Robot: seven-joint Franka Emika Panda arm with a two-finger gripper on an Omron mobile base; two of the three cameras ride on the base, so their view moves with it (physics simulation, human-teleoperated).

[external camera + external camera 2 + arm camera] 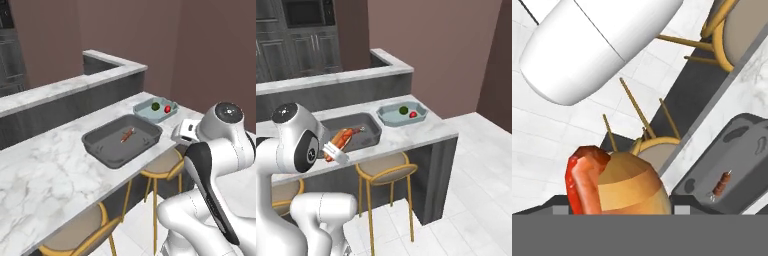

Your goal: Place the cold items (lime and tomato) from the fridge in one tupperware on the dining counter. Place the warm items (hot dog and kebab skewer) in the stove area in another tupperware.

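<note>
The hot dog (612, 185), glossy red sausage in a rounded tan bun, sits clamped in the claw (336, 146) by the marble desk (45, 170) edge. The thin kebab skewer (127, 135) lies in the dark grey tupperware (100, 145); lime (156, 106) and tomato (167, 108) look settled in the pale one (142, 107).

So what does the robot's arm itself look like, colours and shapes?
The arm is glossy white with rounded, bulbous links. A dark, near-black band runs along the link nearest the left base camera, and the round joint cap on top is dark grey. The same white shells and dark cap show from the right. No cables visible.
</note>
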